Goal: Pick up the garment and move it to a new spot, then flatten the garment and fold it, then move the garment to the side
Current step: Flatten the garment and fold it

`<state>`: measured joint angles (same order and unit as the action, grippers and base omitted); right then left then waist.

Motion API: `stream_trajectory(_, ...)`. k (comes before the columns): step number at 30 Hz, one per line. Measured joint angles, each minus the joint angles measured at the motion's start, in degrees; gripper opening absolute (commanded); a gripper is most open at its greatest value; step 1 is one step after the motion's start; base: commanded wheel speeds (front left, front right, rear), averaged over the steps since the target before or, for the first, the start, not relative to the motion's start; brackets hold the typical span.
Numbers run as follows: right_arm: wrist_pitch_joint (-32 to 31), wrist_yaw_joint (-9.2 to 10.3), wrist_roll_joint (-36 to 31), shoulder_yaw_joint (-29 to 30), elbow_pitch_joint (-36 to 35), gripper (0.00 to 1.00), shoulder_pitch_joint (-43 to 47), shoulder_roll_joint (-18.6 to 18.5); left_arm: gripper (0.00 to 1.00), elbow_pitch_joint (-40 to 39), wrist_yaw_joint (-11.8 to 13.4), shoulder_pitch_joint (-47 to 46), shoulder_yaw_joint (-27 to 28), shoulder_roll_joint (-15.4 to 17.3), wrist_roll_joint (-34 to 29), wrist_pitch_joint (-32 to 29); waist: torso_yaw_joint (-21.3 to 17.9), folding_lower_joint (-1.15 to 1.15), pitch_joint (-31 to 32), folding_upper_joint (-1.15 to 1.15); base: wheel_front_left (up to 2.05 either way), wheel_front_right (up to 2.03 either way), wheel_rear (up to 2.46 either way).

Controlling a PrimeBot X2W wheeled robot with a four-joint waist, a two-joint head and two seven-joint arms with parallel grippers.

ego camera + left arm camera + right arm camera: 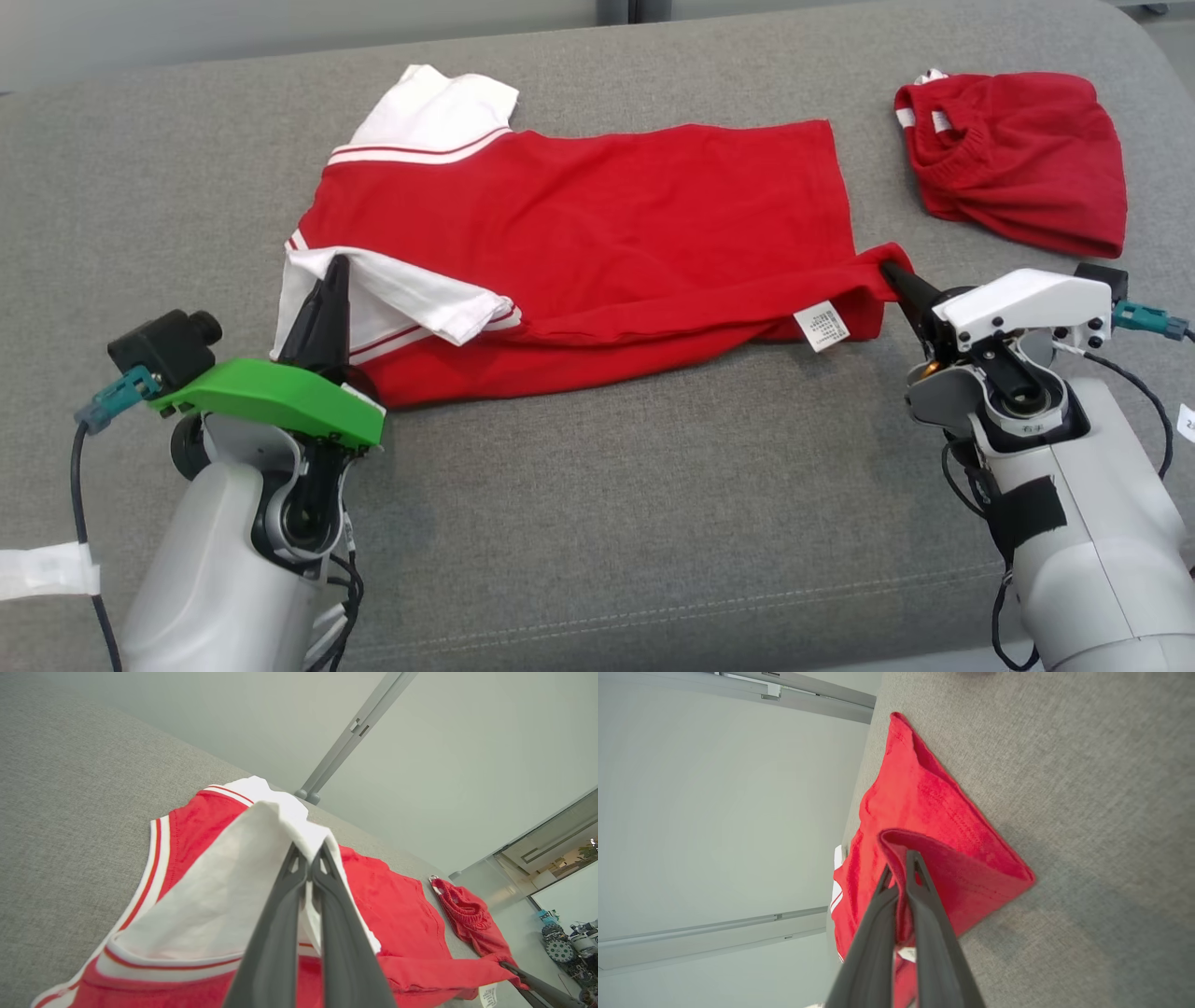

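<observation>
Left jaws clamped on garment (579, 233) near-left white sleeve (401, 299) edge; right jaws clamped on near-right hem corner (868, 271). Open cushion (607, 485) nearside.

Both forearms (210, 579) come up from the bottom edge. The left gripper (333, 271), green wrist cover (271, 397), fingers pressed together and pointing up, pinches the shirt (579, 224) at its white sleeve. The right gripper (889, 273), white wrist cover (1027, 303), fingers together, angled up-left, pinches the red hem corner.
</observation>
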<state>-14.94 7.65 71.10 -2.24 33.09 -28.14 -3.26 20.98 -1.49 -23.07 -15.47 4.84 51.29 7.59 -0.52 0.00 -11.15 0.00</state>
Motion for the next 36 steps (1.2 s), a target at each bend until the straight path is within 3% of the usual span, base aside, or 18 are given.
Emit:
stream_trajectory(2, 0.1, 0.00, -0.7, 0.0, 0.7, 0.00, -0.6, 0.0, 0.00, 0.9, 0.0, -0.7, -0.1, 0.0, -0.3, 0.0, -0.1, 0.00, -0.4, 0.00, 0.00, 0.00, 0.00)
stream_trajectory(3, 0.3, 0.00, -1.1, 0.1, 1.4, 0.06, -1.2, 0.0, 0.00, 1.5, 0.0, -1.2, -0.1, -0.1, -0.7, 0.0, -0.3, 0.00, -0.8, 0.00, 0.00, 0.00, 0.00)
stream_trajectory(4, 0.4, 0.00, -1.2, 0.3, 2.1, 0.26, -1.7, 0.0, 0.00, 2.2, 0.0, -1.7, -0.1, -0.2, -0.9, 0.0, -0.4, 0.00, -1.2, 0.00, 0.00, 0.00, 0.00)
stream_trajectory(5, 0.9, -0.01, -1.1, 0.6, 2.6, 0.35, -2.4, 0.0, 0.10, 2.9, 0.0, -2.2, -0.1, -0.3, -1.0, 0.1, -0.4, 0.00, -1.6, 0.00, 0.00, 0.00, 0.00)
stream_trajectory(6, 1.2, -0.01, -1.0, 1.2, 3.1, 0.55, -3.0, 0.0, 0.30, 3.5, 0.0, -2.7, -0.1, -0.4, -1.1, 0.4, -0.5, 0.00, -1.9, 0.00, 0.00, 0.00, 0.00)
stream_trajectory(7, 1.3, -0.01, -0.7, 1.8, 3.7, 0.91, -3.7, 0.0, 0.38, 4.1, 0.0, -3.3, 0.0, -0.5, -1.1, 0.8, -0.6, 0.00, -2.2, 0.00, 0.00, 0.00, 0.00)
stream_trajectory(8, 1.3, -0.01, -0.2, 2.4, 4.5, 1.00, -4.3, 0.0, 0.57, 4.6, 0.0, -3.8, 0.1, -0.6, -1.1, 1.1, -0.6, 0.00, -2.4, 0.00, 0.00, 0.00, 0.00)
stream_trajectory(9, 1.3, -0.01, 0.1, 2.9, 5.3, 1.00, -4.8, 0.0, 0.89, 5.1, 0.0, -4.3, 0.1, -0.7, -1.1, 1.3, -0.6, 0.00, -2.5, 0.00, 0.00, 0.00, 0.00)
stream_trajectory(10, 1.4, -0.01, 0.2, 3.3, 6.3, 1.00, -5.2, 0.0, 1.00, 5.6, 0.0, -4.7, 0.1, -0.7, -1.1, 1.6, -0.6, 0.00, -2.6, 0.00, 0.00, 0.00, 0.00)
stream_trajectory(20, -0.3, -0.01, -1.1, 0.2, 8.9, 1.00, -8.9, -0.1, 1.00, 9.9, -1.6, -7.4, 1.3, -0.9, -1.1, 4.2, -0.8, 0.00, -2.6, 0.00, 0.00, 0.00, 0.00)
stream_trajectory(26, 0.4, -0.10, -1.8, 1.0, 7.4, 1.00, -9.5, -2.7, 1.00, 10.2, -3.4, -8.2, 1.3, -1.2, -1.1, 5.1, -1.3, 0.00, -2.1, 0.00, 0.00, 0.00, 0.00)
stream_trajectory(36, 7.4, -5.72, -10.0, -1.9, 3.9, 1.00, -6.5, -8.4, 1.00, 10.6, -4.6, -4.6, -0.6, -1.7, -1.1, 6.2, -0.9, 0.00, 0.6, 0.00, 0.00, 0.00, 0.00)
